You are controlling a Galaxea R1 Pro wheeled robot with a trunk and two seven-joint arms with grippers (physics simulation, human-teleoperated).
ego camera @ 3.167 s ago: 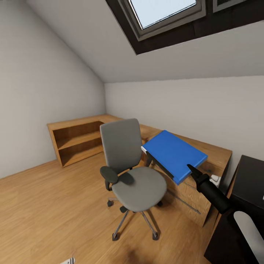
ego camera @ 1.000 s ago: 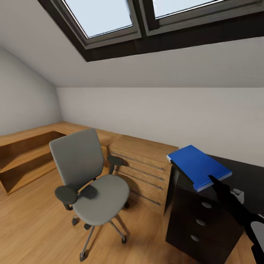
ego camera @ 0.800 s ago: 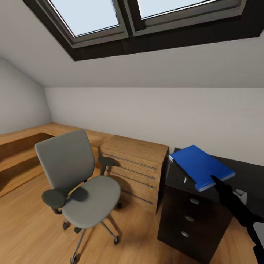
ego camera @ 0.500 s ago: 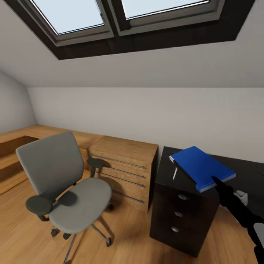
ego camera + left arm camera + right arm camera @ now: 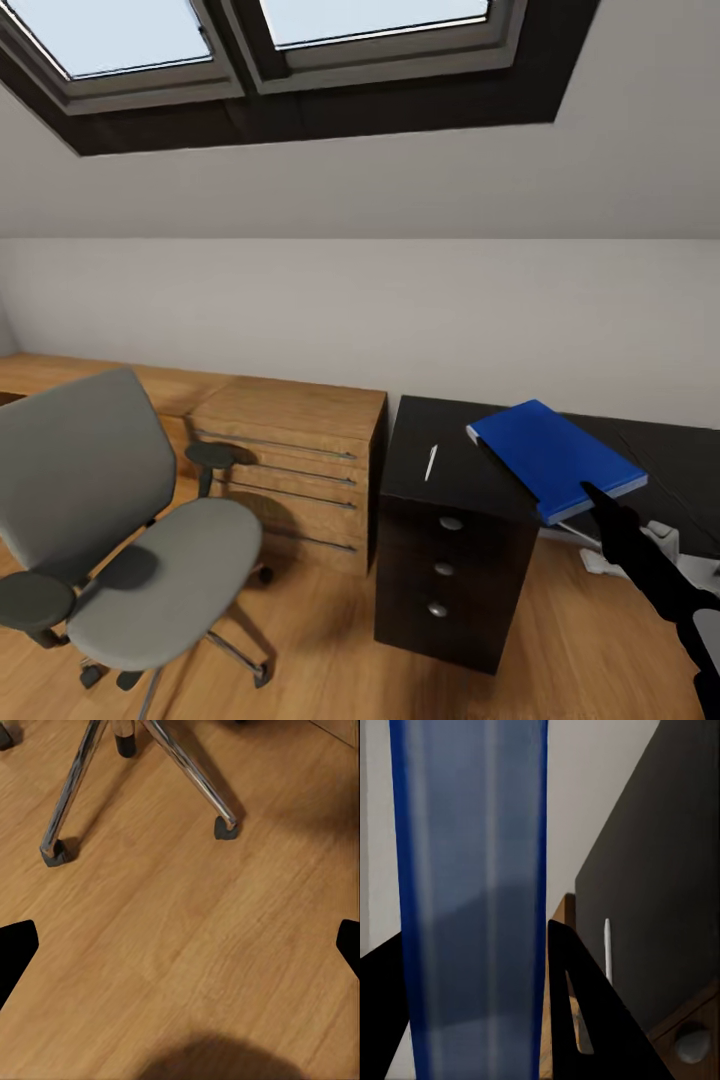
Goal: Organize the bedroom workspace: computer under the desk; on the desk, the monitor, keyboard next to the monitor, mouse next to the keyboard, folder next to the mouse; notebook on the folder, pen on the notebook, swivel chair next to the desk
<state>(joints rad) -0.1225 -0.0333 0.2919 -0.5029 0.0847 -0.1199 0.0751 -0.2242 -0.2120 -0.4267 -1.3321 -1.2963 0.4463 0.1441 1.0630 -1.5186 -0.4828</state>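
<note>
Right gripper, black, clamped on near edge of thin bright-blue folder w/ pale edges, carried tilted in the air above the black drawer unit w/ round silver knobs. In right wrist cam, folder seen edge-on, pinched between the dark fingers. Thin pale white-silver pen lying on top of that drawer unit, left of the folder; also in wrist cam as a thin white stick on the black top. Grey upholstered swivel chair w/ black armrests parked at left on wood floor, in front of low light-wood drawers, well apart from the black unit. Left gripper spread open, empty, black fingertips at frame edges, pointing at floor near chair's chrome legs & casters. Dark-framed skylights overhead in sloped ceiling. Something white on floor behind the gripper, can't tell what.
</note>
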